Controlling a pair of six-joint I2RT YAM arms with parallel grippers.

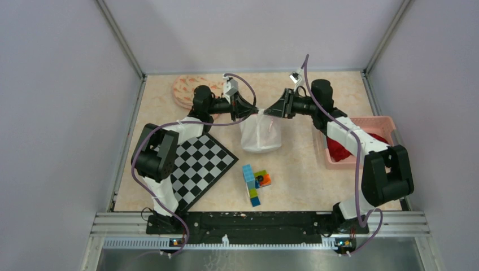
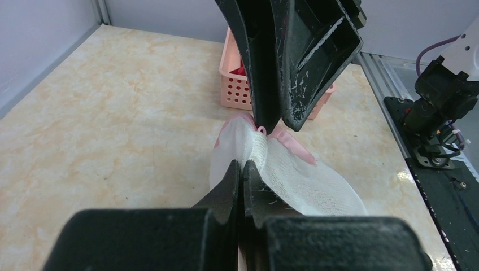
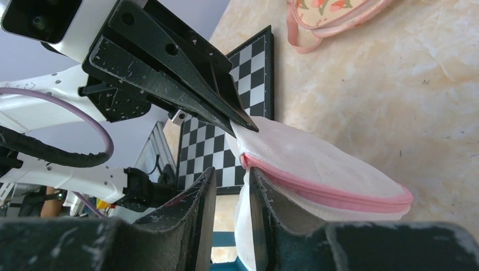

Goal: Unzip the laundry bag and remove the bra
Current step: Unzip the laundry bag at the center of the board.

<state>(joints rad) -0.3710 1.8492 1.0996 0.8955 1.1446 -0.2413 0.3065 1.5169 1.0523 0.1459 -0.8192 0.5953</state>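
The white mesh laundry bag hangs off the table between both arms, its pink zipper running closed along the top edge. My left gripper is shut on a fold of the mesh at the bag's upper corner. Facing it, my right gripper has its jaws a narrow gap apart. The zipper's end lies at the tip of one finger, and nothing is clearly pinched. A small pink pull shows by the right gripper's tips. The bra is hidden.
A pink basket holding red cloth stands at the right. A checkerboard lies at the left, and coloured blocks sit in front of the bag. A floral pouch rests at the back left.
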